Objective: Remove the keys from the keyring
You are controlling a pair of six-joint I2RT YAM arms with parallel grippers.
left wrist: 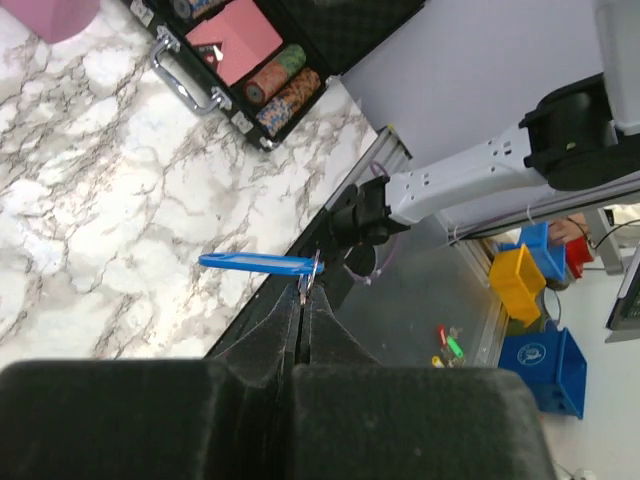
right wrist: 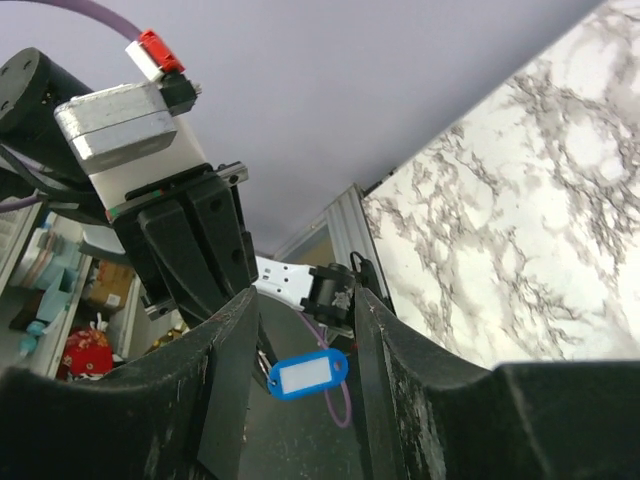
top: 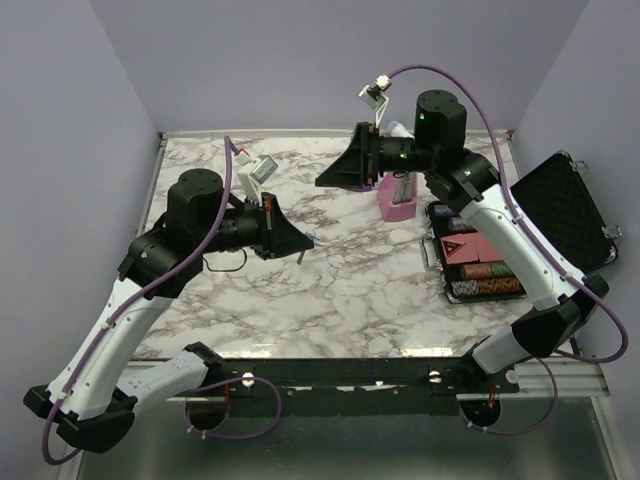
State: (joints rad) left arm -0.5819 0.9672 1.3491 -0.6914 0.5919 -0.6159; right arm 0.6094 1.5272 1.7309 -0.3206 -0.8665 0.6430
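Observation:
The keys show as a small bright-blue oval tag (left wrist: pixel 255 263) with a pale metal ring (left wrist: pixel 313 270). My left gripper (left wrist: pixel 303 300) is shut on the metal ring and holds the tag in the air above the marble table (top: pixel 340 290). The tag sticks out sideways from the fingertips. In the top view the left gripper (top: pixel 303 243) is at table centre-left. My right gripper (top: pixel 325 182) is open and empty, just behind and above it. In the right wrist view the blue tag (right wrist: pixel 307 374) shows between the right gripper's (right wrist: pixel 305 300) spread fingers, touching neither.
A pink metronome (top: pixel 397 197) stands behind the right gripper. An open black case (top: pixel 475 262) with poker chips lies at the right, with its lid (top: pixel 560 205) raised. Off the table's near edge are a yellow bin (left wrist: pixel 520 280) and a blue bin (left wrist: pixel 545 365).

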